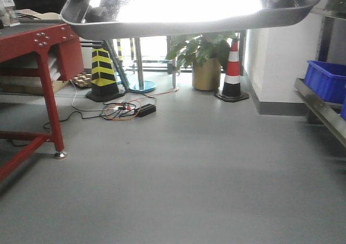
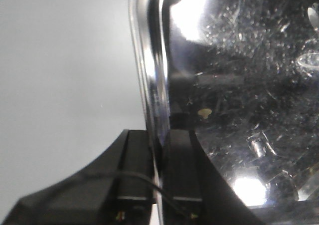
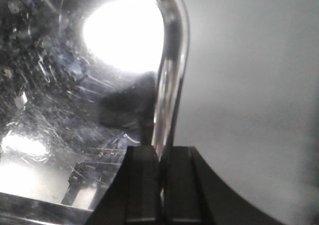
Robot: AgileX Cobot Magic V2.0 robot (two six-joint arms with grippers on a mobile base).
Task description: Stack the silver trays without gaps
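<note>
While the left gripper [image 2: 159, 152] and the right gripper [image 3: 160, 157] each pinch one rim of the tray [image 1: 189, 30], it hangs in the air, at 12 o'clock in the front view. This looks like the carry step. Next, it should go down flat onto another tray, not seen here

Right claw [image 3: 159, 152] tight on rolled rim [image 3: 172, 85] of scratched silver tray [image 3: 75, 100]

- We are seeing the grey floor [image 1: 189, 179] bearing a yellow-black cone [image 1: 102, 73], a red-white cone [image 1: 233, 71], a potted plant [image 1: 205, 65] and tangled cables [image 1: 125, 111].
- A red bench [image 1: 43, 44] is standing on it, left.
- A steel shelf [image 1: 319, 107] is holding a blue bin [image 1: 326, 80], right.
</note>
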